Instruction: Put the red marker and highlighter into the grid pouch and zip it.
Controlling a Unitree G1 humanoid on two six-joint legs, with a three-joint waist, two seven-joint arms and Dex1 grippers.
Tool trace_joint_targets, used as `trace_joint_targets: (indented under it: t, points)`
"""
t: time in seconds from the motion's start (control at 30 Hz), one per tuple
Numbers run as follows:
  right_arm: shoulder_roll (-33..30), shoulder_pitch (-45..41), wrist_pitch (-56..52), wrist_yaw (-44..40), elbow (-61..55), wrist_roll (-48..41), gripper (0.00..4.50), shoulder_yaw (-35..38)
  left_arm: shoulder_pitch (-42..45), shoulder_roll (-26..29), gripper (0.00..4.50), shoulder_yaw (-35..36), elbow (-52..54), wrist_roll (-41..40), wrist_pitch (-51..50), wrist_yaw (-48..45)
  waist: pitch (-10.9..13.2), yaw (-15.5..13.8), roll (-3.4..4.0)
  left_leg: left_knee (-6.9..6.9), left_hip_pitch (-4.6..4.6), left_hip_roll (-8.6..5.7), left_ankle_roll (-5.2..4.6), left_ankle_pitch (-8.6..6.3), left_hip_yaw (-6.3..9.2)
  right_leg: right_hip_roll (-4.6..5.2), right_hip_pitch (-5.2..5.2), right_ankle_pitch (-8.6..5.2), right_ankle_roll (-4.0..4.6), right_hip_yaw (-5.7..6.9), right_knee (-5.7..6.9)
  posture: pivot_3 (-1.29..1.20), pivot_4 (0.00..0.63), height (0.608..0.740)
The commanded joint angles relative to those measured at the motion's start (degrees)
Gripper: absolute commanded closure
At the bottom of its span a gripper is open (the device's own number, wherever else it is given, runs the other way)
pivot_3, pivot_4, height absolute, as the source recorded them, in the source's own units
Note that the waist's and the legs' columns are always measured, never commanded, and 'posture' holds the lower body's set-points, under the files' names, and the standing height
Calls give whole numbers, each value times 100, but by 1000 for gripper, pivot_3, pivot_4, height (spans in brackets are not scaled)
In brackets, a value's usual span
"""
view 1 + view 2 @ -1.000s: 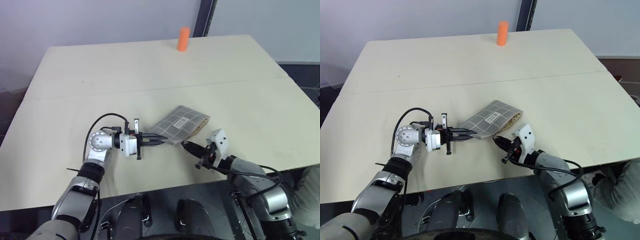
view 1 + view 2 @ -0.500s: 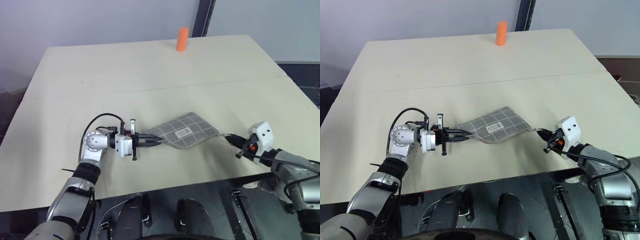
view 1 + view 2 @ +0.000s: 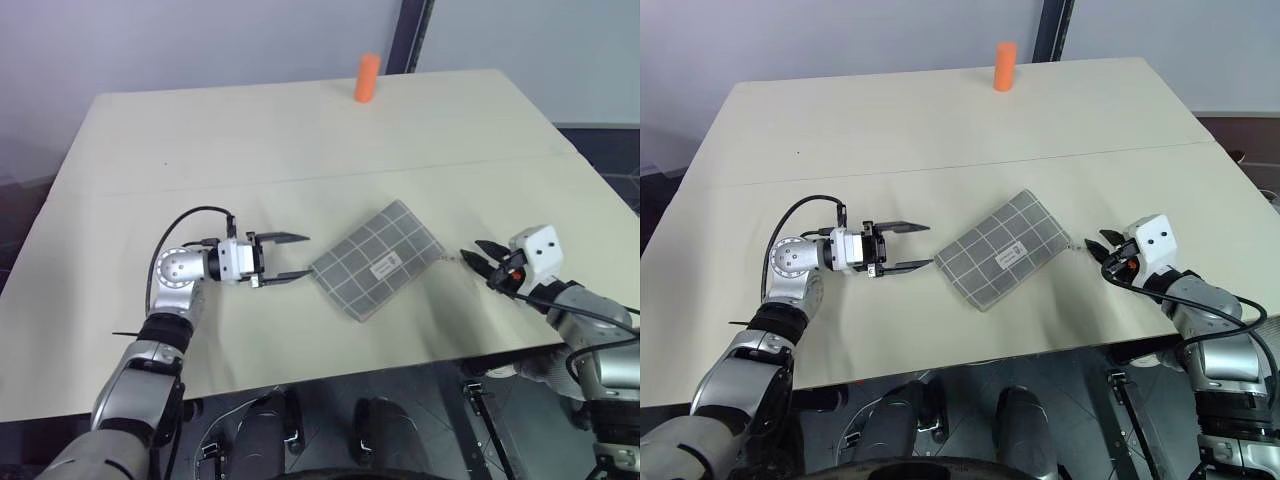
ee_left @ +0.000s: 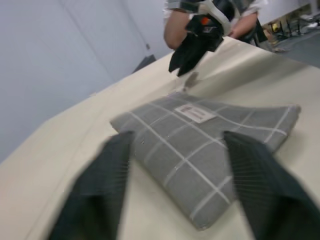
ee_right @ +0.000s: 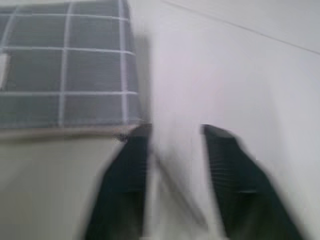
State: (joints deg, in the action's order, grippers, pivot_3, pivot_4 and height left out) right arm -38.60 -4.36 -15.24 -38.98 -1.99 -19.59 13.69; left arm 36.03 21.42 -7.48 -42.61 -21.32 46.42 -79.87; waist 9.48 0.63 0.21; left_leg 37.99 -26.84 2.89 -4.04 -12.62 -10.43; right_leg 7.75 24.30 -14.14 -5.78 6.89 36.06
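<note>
Left gripper [image 3: 296, 257]: fingers spread wide, nothing between them, pointing level toward the pouch; the tips stand just short of the pouch's near corner, not touching it.

Right gripper [image 3: 1108, 251]: fingers parted, gripping nothing; it hovers low over the table at the pouch's far side, tips aimed back at it.

Grid pouch [image 3: 377, 259]: lies flat on the table between the two grippers, just beyond the left fingertips and near the right ones. Grey fabric, white grid lines, small white label near the centre. Its long axis runs diagonally, from the corner nearest the left gripper up and away toward the table's back edge on the right gripper's side. The edge facing the right gripper appears closed, with a small pull tab [image 3: 1074, 247] lying off its corner just before the right fingertips; the blur in the right wrist view leaves the zipper's exact state uncertain.

Table [image 3: 300, 130]: pale beige top, a seam crossing it behind the pouch.

Orange cylinder [image 3: 367, 78]: upright near the back edge, well apart from both grippers.
</note>
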Motion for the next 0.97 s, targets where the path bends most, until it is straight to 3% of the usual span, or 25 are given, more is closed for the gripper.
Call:
trace_joint_targets:
  t: [0.03,0.07,0.4,0.57,0.73,0.97]
  points:
    - [-74,369,-103,-296,-537,-298,390,200,56,115,0,330,31,-79,-356,201,0,-2,0,0,0,0,0,0,0,0,0,0,0,0,0,0,150,740]
    - [-112,491,-136,-373,-633,-387,49,302,70,159,0,447,55,-179,-608,294,0,-4,0,0,0,1,0,0,1,-1,-1,0,0,0,0,0,150,740]
    - [-122,1710,-366,-804,-1666,-1452,49,1672,-369,619,0,1385,489,-506,-3358,1586,0,6,-1,-1,17,2,6,-5,2,-2,-19,3,-7,-1,0,0,150,740]
    - [-288,2153,-321,-965,-1637,-1386,49,2060,-689,875,0,1446,964,-2,-3559,2325,1,-15,-3,-2,11,1,8,-6,3,2,-11,2,-5,-1,-3,0,150,740]
    - [-577,2071,-255,-1100,-1282,-1321,49,2384,-982,1150,0,1614,1189,54,-3455,2327,1,1,-1,-9,14,2,10,-7,-1,3,-9,3,0,-10,-12,0,150,740]
    - [-425,1974,-242,-1034,-1403,-1206,49,1978,-988,1217,0,1824,1190,121,-3543,2634,1,-18,-2,-60,14,-2,28,5,-2,10,2,4,2,-10,-44,0,150,740]
